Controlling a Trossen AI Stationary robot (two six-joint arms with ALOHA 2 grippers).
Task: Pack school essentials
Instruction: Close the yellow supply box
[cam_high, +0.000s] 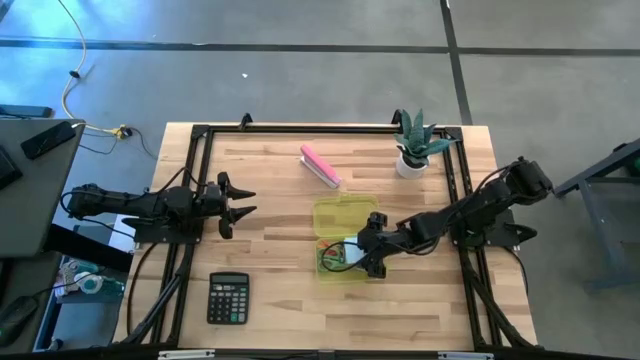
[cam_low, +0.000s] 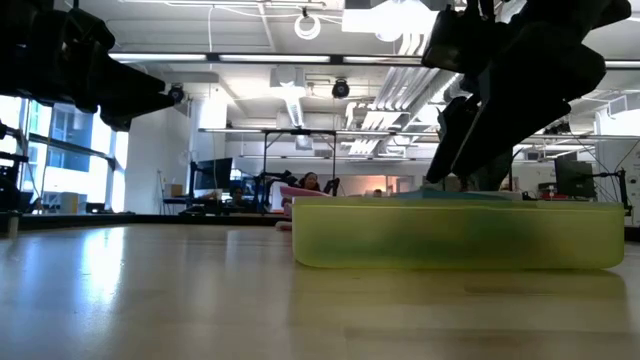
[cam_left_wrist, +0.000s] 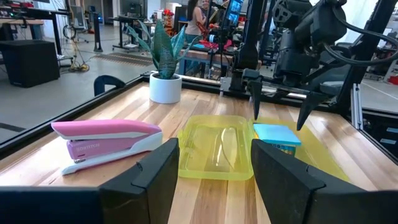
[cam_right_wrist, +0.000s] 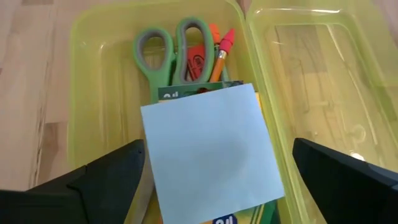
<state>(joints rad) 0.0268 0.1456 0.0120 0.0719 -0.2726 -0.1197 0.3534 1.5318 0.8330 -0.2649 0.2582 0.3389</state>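
A yellow-green clear box stands open on the table, its hinged lid laid flat toward the far edge. Inside lie green-handled scissors, orange-red pens, a pencil and a flat crayon-style pack, with the light blue square note pad on top. My right gripper hovers open just above the pad, one finger on each side, pointing down. In the left wrist view its fingers hang clear of the pad. My left gripper waits open at the table's left.
A pink stapler lies beyond the lid toward the far edge. A white-potted plant stands at the far right. The black calculator sits near the front left. Bare wood lies between the left gripper and the box.
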